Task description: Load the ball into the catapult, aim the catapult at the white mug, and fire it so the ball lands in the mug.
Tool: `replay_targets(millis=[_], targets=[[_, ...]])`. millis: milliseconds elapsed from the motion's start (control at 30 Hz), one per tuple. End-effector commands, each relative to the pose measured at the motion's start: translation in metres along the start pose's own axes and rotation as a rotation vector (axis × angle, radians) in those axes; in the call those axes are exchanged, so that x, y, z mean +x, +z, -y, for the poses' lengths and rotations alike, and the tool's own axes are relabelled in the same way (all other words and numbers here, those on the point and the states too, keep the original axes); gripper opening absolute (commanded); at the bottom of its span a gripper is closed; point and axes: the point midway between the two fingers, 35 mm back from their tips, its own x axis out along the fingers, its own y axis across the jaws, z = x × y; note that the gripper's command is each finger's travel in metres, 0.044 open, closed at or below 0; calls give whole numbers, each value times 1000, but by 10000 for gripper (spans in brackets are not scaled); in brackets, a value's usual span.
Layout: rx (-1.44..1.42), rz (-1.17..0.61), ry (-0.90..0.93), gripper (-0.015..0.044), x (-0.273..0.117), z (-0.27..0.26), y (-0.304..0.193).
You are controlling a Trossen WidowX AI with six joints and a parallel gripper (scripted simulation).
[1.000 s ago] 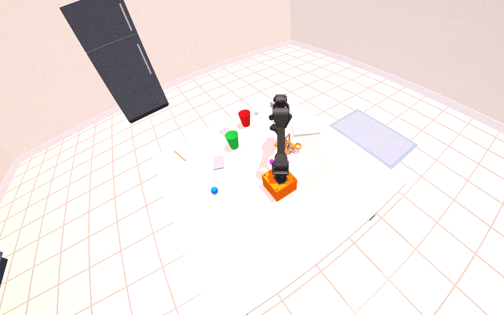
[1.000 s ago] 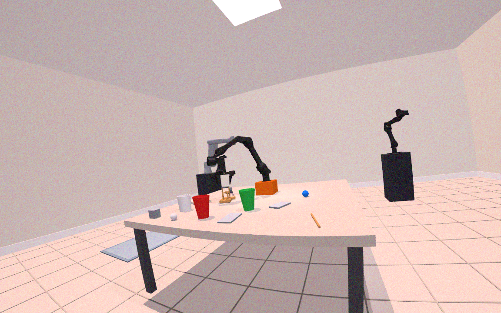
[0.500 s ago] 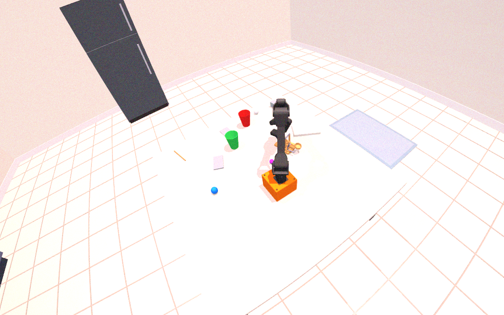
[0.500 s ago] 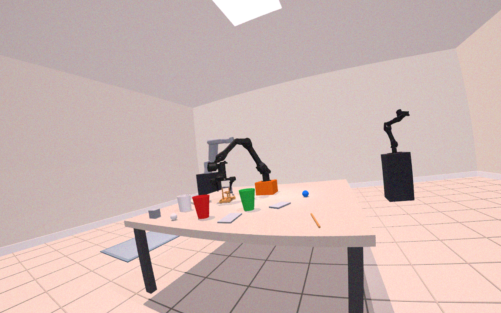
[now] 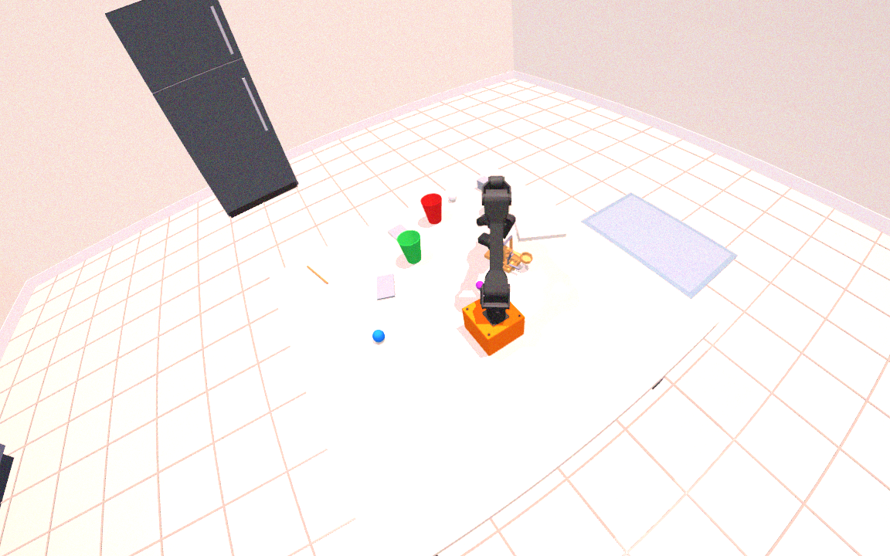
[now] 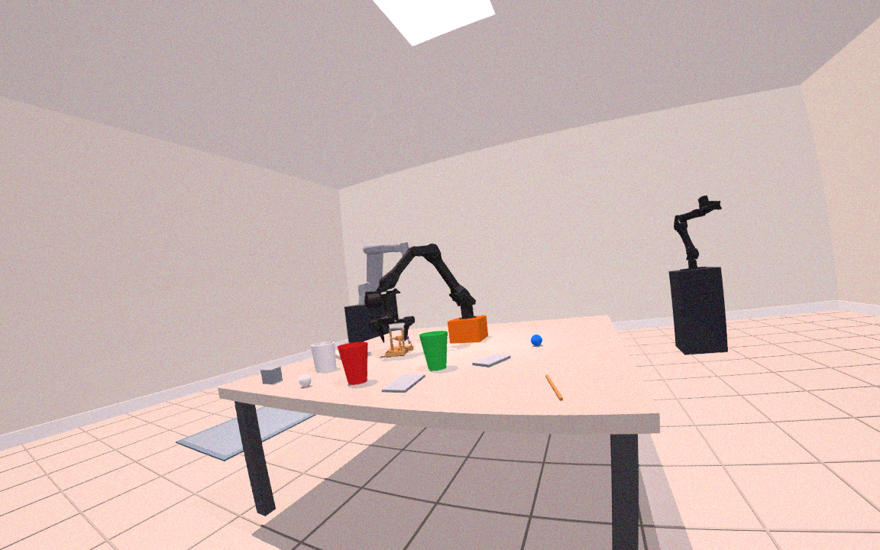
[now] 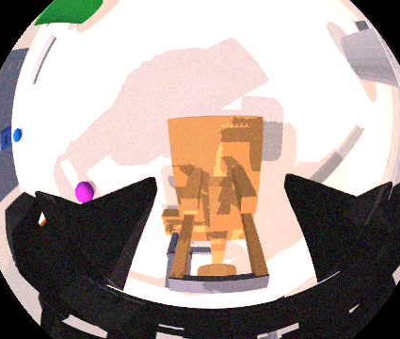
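The orange-brown catapult (image 5: 518, 259) (image 6: 396, 353) (image 7: 195, 134) stands on the table. Its crossbar is low in the wrist view, with the round cup just beyond it; I see no ball in the cup. My gripper (image 6: 394, 337) (image 7: 222, 183) is open and empty, its fingers pointing down on both sides of the catapult. The arm hides part of it in the top view. A purple ball (image 5: 479, 284) (image 7: 85, 192) lies on the table beside the catapult, outside the fingers. The white mug (image 6: 323, 357) (image 7: 371, 54) stands upright, hidden in the top view.
A green cup (image 5: 411, 247) (image 6: 434, 351) and a red cup (image 5: 432, 211) (image 6: 354, 363) stand nearby. A blue ball (image 5: 378, 336) (image 6: 536, 340), a white ball (image 5: 452, 198) (image 6: 304, 380), a grey block (image 6: 270, 374), a pencil (image 6: 553, 386) and two flat pads lie on the table.
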Motion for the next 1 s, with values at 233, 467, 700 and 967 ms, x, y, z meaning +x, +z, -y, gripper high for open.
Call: replay_targets(millis=[233, 467, 700, 967], targets=[[-1, -4, 4, 440, 19, -2, -2], [2, -1, 2, 388, 21, -1, -1], [2, -1, 2, 204, 21, -1, -1], [2, -1, 2, 111, 21, -1, -1]])
